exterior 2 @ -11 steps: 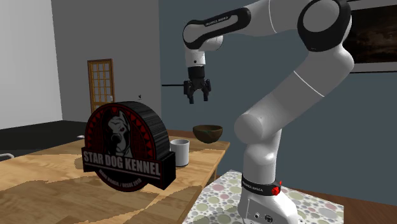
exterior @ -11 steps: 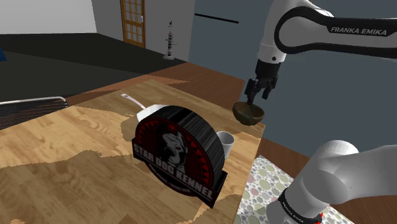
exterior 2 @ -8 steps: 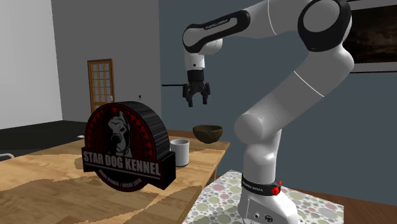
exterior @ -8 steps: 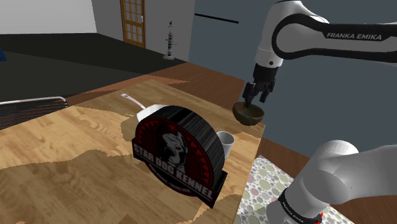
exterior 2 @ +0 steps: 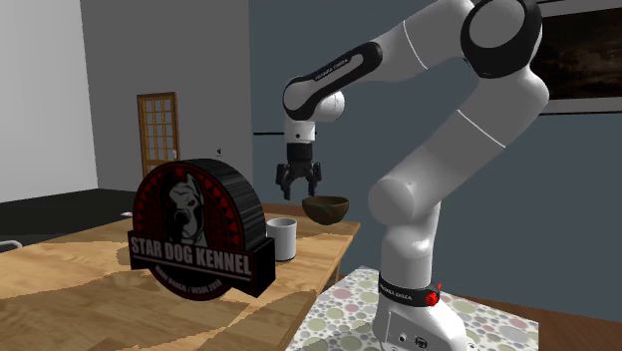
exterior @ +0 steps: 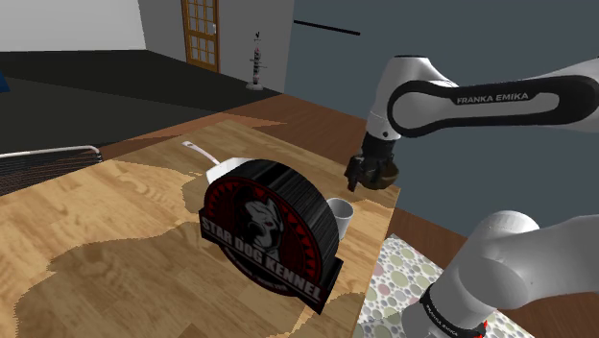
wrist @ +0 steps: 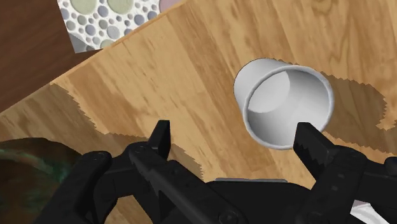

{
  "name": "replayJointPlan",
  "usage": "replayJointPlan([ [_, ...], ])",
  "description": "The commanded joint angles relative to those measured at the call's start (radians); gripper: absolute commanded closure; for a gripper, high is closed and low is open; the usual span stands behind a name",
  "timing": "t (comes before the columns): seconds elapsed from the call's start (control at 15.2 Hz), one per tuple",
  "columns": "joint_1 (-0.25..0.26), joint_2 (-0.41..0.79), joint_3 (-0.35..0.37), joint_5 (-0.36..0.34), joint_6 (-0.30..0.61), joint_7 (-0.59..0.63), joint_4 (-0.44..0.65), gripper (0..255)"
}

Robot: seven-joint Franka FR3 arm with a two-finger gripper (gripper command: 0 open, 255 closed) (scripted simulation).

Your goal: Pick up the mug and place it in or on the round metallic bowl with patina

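A white mug (exterior: pixel 340 213) stands upright on the wooden table (exterior: pixel 115 240), close behind the black sign. The same mug (exterior 2: pixel 281 237) is seen in the second exterior view. The dark round bowl (exterior 2: pixel 326 207) with greenish patina sits near the table's far corner; in the shoulder view my hand partly covers the bowl (exterior: pixel 388 179). My gripper (exterior 2: pixel 298 189) hangs open above the table between mug and bowl. In the wrist view the gripper (wrist: pixel 235 141) has its fingers (wrist: pixel 160 137) wide apart. The mug (wrist: pixel 283 102) lies below, just ahead of one fingertip and untouched, and the bowl (wrist: pixel 25 172) is off to the other side.
A big black round "Star Dog Kennel" sign (exterior: pixel 269 226) stands in front of the mug. A white pan (exterior: pixel 205 163) lies behind it and a wire rack (exterior: pixel 43 161) at the shoulder view's left. A spotted mat (exterior: pixel 403 288) lies below the table edge by the stand.
The arm has come down from above the bowl and shifted toward the mug, to the left in both exterior views. The gripper stays open.
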Motion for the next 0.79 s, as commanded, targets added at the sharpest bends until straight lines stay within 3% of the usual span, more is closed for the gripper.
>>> replayJointPlan([
  [0.0, 0.011, 0.03, 0.002, 0.028, 0.094, 0.012, -0.051, 0],
  [0.2, 0.03, 0.084, 0.004, 0.066, 0.209, 0.023, -0.1, 0],
  [0.73, 0.038, 0.16, 0.008, 0.077, 0.346, 0.018, -0.16, 0],
])
